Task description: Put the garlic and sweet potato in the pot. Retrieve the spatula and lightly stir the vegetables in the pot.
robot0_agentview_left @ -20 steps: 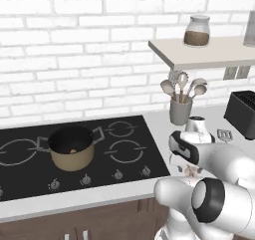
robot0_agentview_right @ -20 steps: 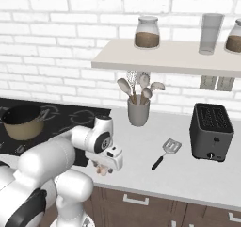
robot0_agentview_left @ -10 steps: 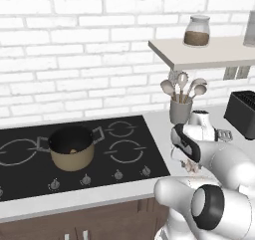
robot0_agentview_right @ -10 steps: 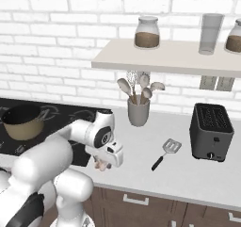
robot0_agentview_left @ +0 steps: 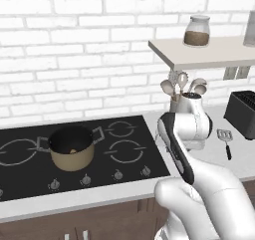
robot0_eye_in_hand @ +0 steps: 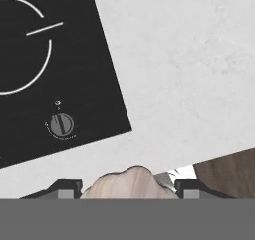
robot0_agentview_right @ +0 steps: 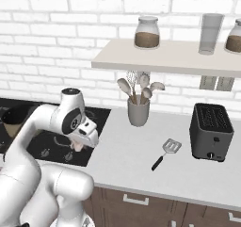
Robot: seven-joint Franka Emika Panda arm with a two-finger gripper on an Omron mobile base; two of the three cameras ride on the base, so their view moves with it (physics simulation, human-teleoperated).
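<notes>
The end effector [robot0_eye_in_hand: 128, 190] is clamped on the garlic, a pale pinkish lump wedged between the two dark finger tips, so the grip looks made for carrying rather than for reaching. In the right base view the lump hangs under the hand, held off the surface. Below it lie the near right corner of the black cooktop [robot0_eye_in_hand: 89, 84], one stove knob [robot0_eye_in_hand: 61, 124] and the pale tabletop [robot0_eye_in_hand: 189, 60] beside it, which suggests the load is up clear of the knobs for a sideways trip. The pot [robot0_agentview_left: 72, 152] stands on the middle of the cooktop, well apart from the hand, its dark inside showing a small tan speck that is probably the sweet potato. The spatula [robot0_agentview_right: 165, 151] lies flat on the tabletop between the utensil cup [robot0_agentview_right: 138, 112] and the toaster [robot0_agentview_right: 211, 131], untouched, waiting for the stirring step.
</notes>
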